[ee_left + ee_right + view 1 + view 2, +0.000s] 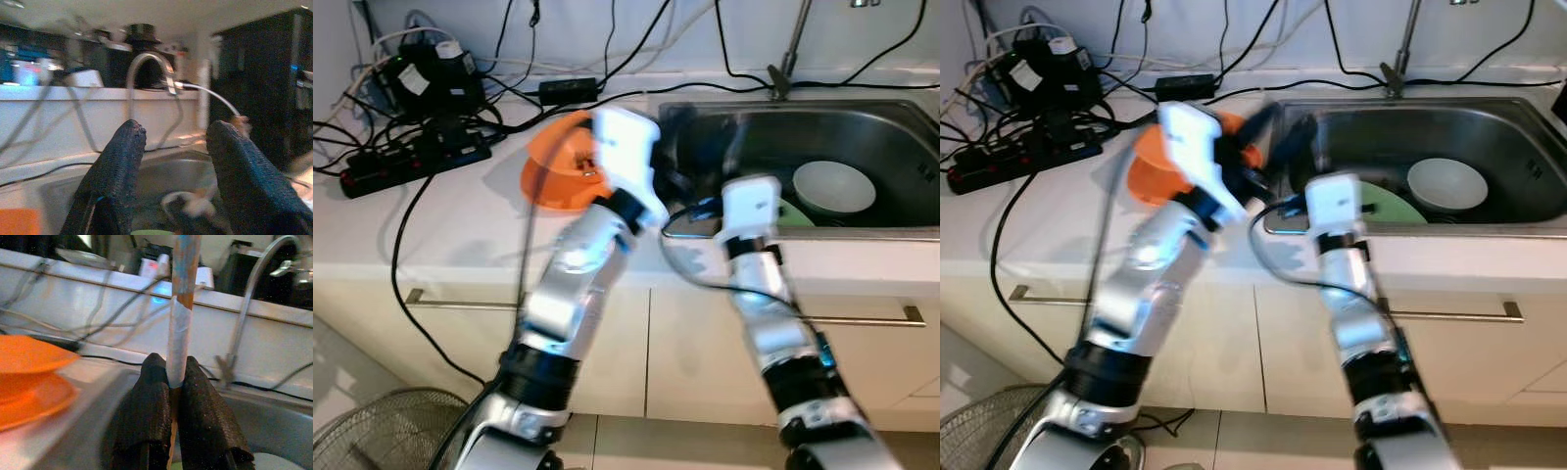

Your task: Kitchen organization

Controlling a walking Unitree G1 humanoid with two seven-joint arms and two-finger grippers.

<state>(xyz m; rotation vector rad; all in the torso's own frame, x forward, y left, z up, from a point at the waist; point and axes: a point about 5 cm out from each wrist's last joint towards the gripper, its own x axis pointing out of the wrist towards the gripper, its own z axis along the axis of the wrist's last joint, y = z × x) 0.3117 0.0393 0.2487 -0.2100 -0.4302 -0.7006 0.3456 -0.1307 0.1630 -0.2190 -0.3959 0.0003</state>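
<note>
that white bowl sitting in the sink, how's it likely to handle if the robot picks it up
The white bowl looks glazed ceramic, so probably rigid, fairly heavy and breakable if dropped into the steel sink. Its smooth rim may slip between fingers. It stands upright, so it should not roll.

the sink (862, 127) sits at the right of the tabletop (440, 225), with a bowl (833, 186) inside it. left of the sink stands a bowl-shaped dish (560, 166); further left lies a power strip (411, 162). the faucet (790, 49) rises behind the sink.
</note>
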